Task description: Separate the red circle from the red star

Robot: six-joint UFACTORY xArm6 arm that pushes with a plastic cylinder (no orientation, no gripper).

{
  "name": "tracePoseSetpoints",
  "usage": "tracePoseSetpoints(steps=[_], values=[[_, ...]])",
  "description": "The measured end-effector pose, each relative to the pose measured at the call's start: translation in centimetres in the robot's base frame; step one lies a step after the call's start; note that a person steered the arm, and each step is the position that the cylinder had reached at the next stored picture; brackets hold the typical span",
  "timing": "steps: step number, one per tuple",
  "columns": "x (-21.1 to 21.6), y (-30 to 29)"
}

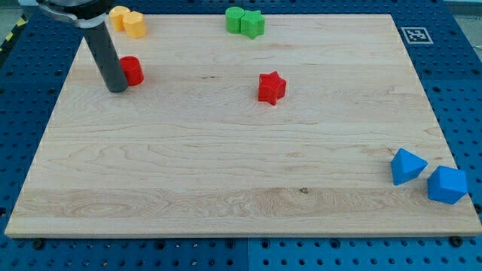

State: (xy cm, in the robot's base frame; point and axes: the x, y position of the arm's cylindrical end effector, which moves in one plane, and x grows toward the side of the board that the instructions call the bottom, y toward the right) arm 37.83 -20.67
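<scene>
The red circle (132, 70) lies near the board's upper left. The red star (271, 87) lies near the middle, well to the circle's right. My tip (117, 89) rests on the board just left of the red circle, touching or nearly touching its left side, and the rod hides part of it.
Two yellow blocks (128, 21) sit together at the top left. Two green blocks (244, 22) sit together at the top centre. Two blue blocks (407, 165) (446, 184) lie at the bottom right near the wooden board's edge (467, 218).
</scene>
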Motion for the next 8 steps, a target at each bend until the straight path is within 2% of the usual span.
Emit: tracePoseSetpoints(steps=[2,3,4,8], values=[[-3.0,0.0],[-0.5,0.9],[0.0,1.6],[-7.4,1.7]])
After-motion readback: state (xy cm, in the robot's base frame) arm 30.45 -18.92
